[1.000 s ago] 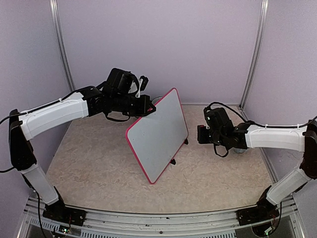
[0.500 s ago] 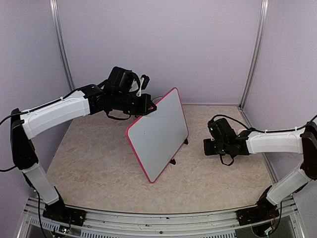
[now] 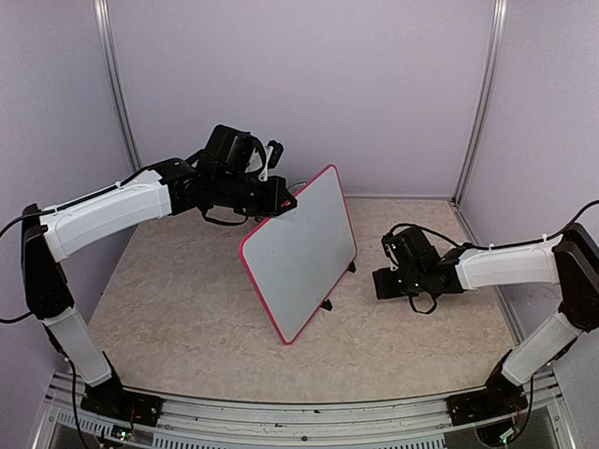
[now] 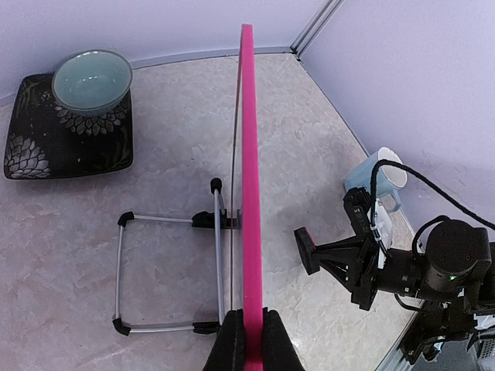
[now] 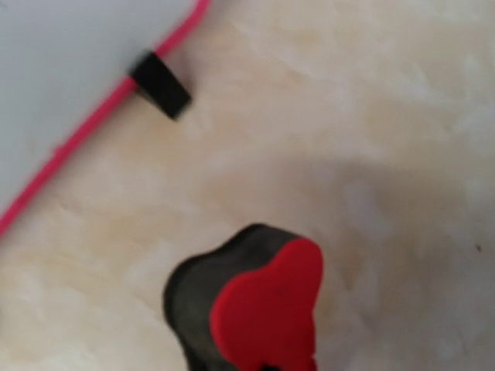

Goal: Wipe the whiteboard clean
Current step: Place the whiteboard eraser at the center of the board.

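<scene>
The left arm (image 3: 103,213) reaches from the left side of the table (image 3: 187,299) toward the centre, raised well above the surface. The left gripper (image 3: 284,199) is pressed together on the middle of the upper left edge of the whiteboard (image 3: 298,254). In the left wrist view its two dark fingers (image 4: 229,344) clamp either side of the pink-red frame, which runs edge-on up the middle of that view. The whiteboard stands at the centre of the table, tilted back, with its lower edge toward the near side and its black feet (image 3: 327,305) on the tabletop. Its face reads as plain white from above. Behind the board, the left wrist view shows a wire stand (image 4: 118,270) lying on the table. Farther back to the left a pale green bowl (image 4: 92,79) sits on a dark patterned tray (image 4: 31,147). To the right of the board, the right gripper (image 3: 381,282) hangs low over the table, near the board's right edge but apart from it. It is pinched on a small eraser (image 5: 263,313) with a red body and dark pad. The right arm (image 3: 505,267) extends in from the right edge. A light blue mug (image 4: 384,174) stands beyond it by the right wall.
</scene>
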{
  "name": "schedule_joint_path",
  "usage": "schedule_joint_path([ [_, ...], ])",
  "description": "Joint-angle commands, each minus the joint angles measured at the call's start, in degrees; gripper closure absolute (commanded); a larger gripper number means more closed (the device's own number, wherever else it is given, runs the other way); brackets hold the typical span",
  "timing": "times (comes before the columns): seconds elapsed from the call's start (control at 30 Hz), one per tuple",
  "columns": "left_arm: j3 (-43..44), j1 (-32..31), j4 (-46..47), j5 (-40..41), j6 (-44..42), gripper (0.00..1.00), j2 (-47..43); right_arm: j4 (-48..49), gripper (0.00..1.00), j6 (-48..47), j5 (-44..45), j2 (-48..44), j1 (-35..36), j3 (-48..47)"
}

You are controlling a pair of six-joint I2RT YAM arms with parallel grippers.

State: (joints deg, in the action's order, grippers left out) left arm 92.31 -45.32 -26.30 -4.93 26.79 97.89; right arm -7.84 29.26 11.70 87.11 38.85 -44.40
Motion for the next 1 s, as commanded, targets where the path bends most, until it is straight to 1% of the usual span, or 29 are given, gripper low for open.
schedule_joint_path([
  [0.0, 3.5, 0.2, 5.1, -1.8, 0.1, 1.0, -0.3, 1.3, 0.92, -0.2, -1.1, 2.2, -0.5, -4.7],
  [0.1, 3.9, 0.2, 5.3, -1.4, 0.0, 1.0, -0.5, 0.0, 0.91, -0.2, -0.7, 4.1, -0.5, -6.5],
  [0.33, 4.3, 0.3, 5.6, -0.1, -0.7, 1.0, -1.3, -2.4, 0.9, -0.9, 1.0, 1.2, -0.5, -3.8],
  [0.47, 4.5, 0.4, 5.6, 0.0, -1.0, 1.0, -1.1, -3.6, 0.85, -1.8, 0.7, -1.2, -0.5, -2.5],
  [0.57, 4.7, 0.4, 5.9, -0.1, -1.0, 1.0, -0.9, -4.4, 0.79, -2.4, 0.2, -1.1, -0.5, -2.6],
  [0.83, 5.4, 0.5, 6.8, 0.4, -1.3, 1.0, -0.9, -2.2, 0.71, -2.0, -5.1, 1.3, -0.9, -3.0],
  [0.97, 5.6, 0.5, 7.5, 1.2, -2.2, 1.0, -0.8, -0.9, 0.67, -1.7, -6.2, 0.3, -0.9, -2.2],
])
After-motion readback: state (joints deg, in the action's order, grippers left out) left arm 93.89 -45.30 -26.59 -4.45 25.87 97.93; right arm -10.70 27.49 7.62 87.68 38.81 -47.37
